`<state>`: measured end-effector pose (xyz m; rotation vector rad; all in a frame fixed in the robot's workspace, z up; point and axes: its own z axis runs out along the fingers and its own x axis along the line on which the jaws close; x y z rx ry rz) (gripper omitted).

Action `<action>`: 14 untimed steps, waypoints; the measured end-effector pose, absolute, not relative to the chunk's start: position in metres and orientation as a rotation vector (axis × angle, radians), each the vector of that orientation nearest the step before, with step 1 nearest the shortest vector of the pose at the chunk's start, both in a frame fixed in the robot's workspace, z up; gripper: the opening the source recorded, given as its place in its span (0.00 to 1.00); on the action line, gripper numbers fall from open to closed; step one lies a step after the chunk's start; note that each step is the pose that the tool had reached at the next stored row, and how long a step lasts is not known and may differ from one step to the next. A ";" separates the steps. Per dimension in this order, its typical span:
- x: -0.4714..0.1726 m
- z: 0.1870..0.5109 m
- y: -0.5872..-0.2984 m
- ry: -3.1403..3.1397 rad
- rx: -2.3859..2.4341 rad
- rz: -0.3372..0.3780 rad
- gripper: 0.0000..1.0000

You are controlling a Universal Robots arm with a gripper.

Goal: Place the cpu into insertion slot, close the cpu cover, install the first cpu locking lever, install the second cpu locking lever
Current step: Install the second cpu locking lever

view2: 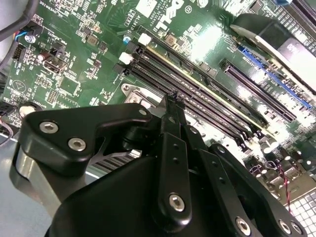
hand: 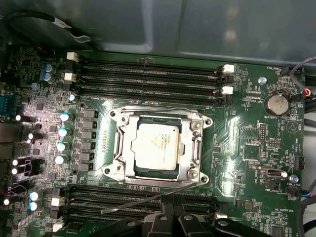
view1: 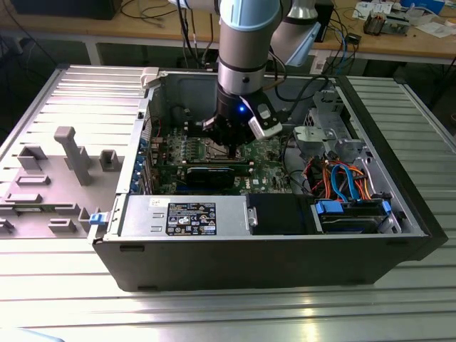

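The pincer (hand: 173, 216) hangs low over the green circuit board (hand: 247, 138), its tips drawn together in the second wrist view with nothing seen between them. Just ahead of it in the first wrist view, the cpu (hand: 155, 145) lies flat in the insertion slot (hand: 148, 173), and the cpu cover (hand: 195, 148) is folded down around it as a silvery frame. On the side of the socket farthest from the pincer, one locking lever (hand: 153, 108) lies snug along the frame's edge and looks seated. On the near side, the other lever (hand: 143, 201) runs slanted and loose across the memory slots (hand: 123, 207), right by the pincer tips; I cannot tell whether they touch it.

The step in hand looks like the second lever. To do it well, press near the wire's free end, not its hinge, sweep it down and inward so it tucks under its catch, and keep the tips off the memory slot clips and the cover
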<state>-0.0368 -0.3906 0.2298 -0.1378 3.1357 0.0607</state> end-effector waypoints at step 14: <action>-0.036 0.229 -0.394 3.136 -0.138 0.061 0.11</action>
